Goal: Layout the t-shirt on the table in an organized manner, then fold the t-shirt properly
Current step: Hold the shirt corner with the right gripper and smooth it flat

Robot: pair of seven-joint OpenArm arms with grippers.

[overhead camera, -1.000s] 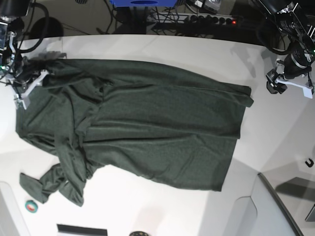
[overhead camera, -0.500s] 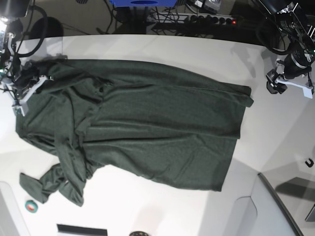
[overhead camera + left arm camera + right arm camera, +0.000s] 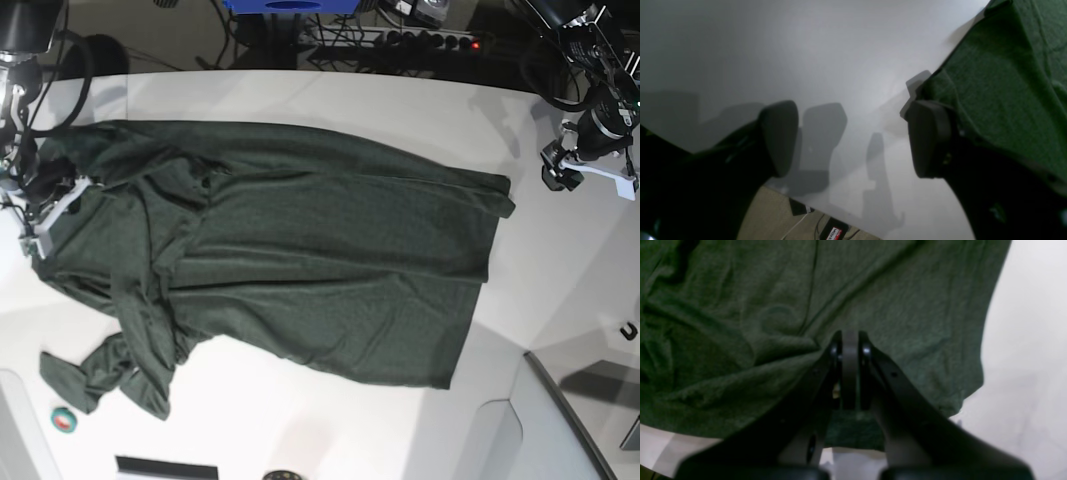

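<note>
Base view: a dark green t-shirt (image 3: 300, 260) lies spread across a white tabletop (image 3: 560, 270), its body mostly flat and creased. One sleeve sits bunched and twisted at the near corner of the cloth, toward the front edge of the tabletop. A small round teal and red object (image 3: 63, 420) rests on the tabletop just beside that bunched sleeve.

The right end effector (image 3: 45, 215) sits at the shirt's edge on this view's left side. In the right wrist view its two fingers (image 3: 850, 373) are pressed together, with green fabric lying below the tips, not gathered to them. Cloth fills the view ahead of this end effector and to its left. Bare tabletop shows to its right. The fingers are closed on nothing above the shirt, with the very tips in plain view.

The left end effector (image 3: 590, 170) hangs over bare tabletop, apart from the shirt's edge. In the left wrist view its dark pads (image 3: 780, 136) are spread wide with nothing between them. Only white tabletop and their shadows lie in the gap. The shirt's edge lies just beyond its right pad.
</note>
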